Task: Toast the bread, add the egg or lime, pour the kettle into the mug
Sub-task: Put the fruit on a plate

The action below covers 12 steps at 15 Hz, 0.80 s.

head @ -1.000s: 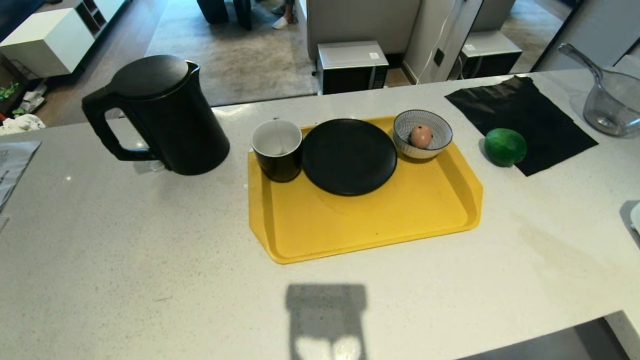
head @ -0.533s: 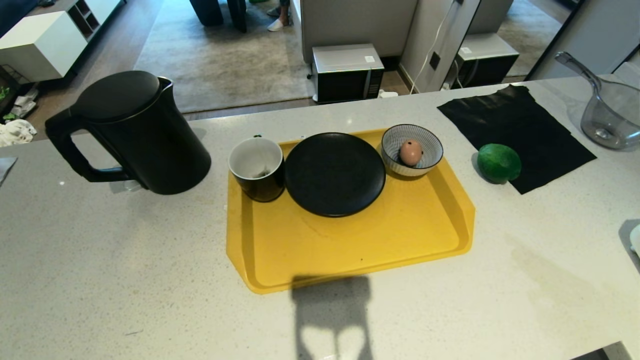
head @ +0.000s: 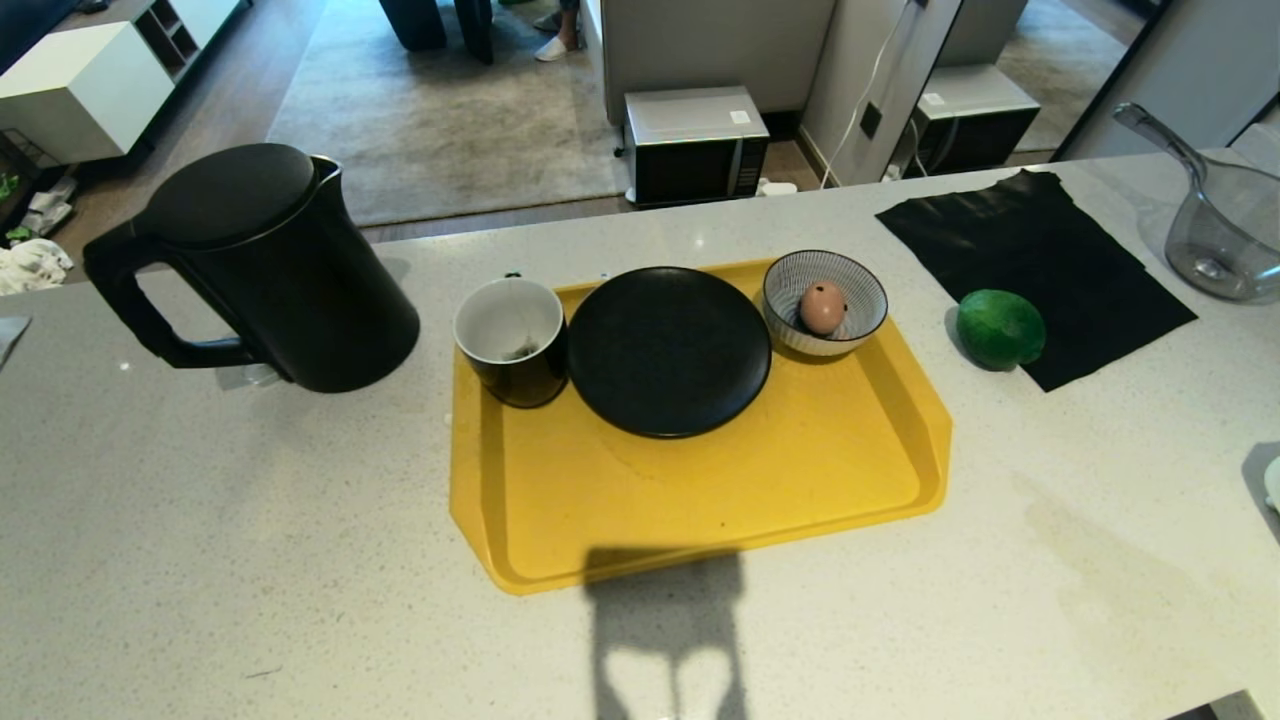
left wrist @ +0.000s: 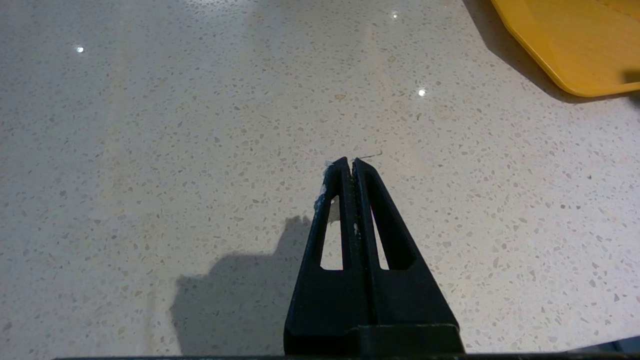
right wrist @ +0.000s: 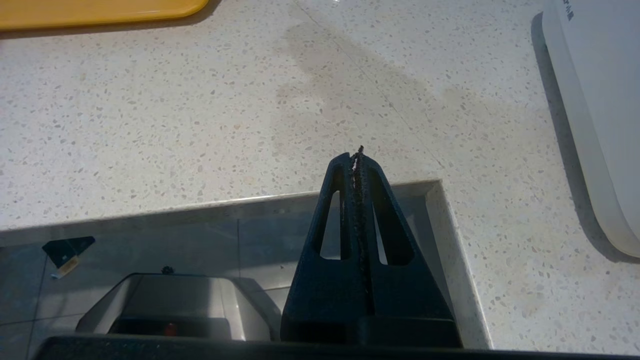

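Note:
The black kettle (head: pixel 265 265) stands on the counter at the left, its handle pointing left. On the yellow tray (head: pixel 720 490) sit the black mug (head: pixel 512 340) with a white inside, a black plate (head: pixel 668 348) and a striped bowl (head: pixel 826 303) holding the egg (head: pixel 822 306). The lime (head: pixel 1000 328) rests right of the tray, at the edge of a black cloth (head: pixel 1035 262). The bread is out of view. Neither arm shows in the head view. My left gripper (left wrist: pixel 349 162) hangs shut and empty over bare counter. My right gripper (right wrist: pixel 356 156) is shut and empty above the counter's front edge.
A clear glass pot (head: pixel 1225 225) stands at the far right of the counter. A white appliance (right wrist: pixel 595 110) lies at the right edge near my right gripper. Beyond the counter are a rug, a microwave (head: pixel 695 140) on the floor and a person's feet.
The whole head view has shifted: the counter and everything on it slid down and to the left as the camera moved. Nothing on the counter moved by itself.

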{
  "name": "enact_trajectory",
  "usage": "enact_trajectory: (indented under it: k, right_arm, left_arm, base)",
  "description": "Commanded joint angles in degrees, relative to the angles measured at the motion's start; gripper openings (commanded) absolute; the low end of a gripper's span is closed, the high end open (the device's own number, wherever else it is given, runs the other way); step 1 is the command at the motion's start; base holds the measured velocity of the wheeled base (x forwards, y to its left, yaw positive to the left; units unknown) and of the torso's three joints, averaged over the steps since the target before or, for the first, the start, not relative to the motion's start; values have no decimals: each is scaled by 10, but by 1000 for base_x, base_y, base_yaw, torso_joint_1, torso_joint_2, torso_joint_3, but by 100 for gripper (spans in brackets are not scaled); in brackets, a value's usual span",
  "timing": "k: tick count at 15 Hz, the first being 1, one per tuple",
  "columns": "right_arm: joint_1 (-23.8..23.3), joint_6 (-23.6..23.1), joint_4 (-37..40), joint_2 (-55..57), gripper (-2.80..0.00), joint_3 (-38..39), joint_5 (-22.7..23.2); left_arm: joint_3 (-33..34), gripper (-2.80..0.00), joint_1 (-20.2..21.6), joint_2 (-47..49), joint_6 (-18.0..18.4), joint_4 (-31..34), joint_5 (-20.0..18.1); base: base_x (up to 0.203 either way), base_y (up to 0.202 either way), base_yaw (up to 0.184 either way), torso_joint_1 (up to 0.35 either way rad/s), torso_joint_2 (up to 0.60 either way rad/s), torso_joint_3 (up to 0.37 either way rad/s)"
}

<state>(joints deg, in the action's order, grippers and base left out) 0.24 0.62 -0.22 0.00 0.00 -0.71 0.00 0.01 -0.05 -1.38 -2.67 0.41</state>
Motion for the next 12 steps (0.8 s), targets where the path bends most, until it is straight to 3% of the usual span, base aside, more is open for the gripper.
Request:
enact_trajectory:
  k: [1, 12]
  right_arm:
    - [0, 0, 0, 1, -280, 0, 0]
    - [0, -7, 0, 1, -280, 0, 1]
  left_arm:
    - [10, -280, 1, 0, 0, -1, 0]
    - [10, -280, 1, 0, 0, -1, 0]
  base:
    - [0, 0, 0, 0, 0, 0]
    - [0, 0, 0, 0, 0, 0]
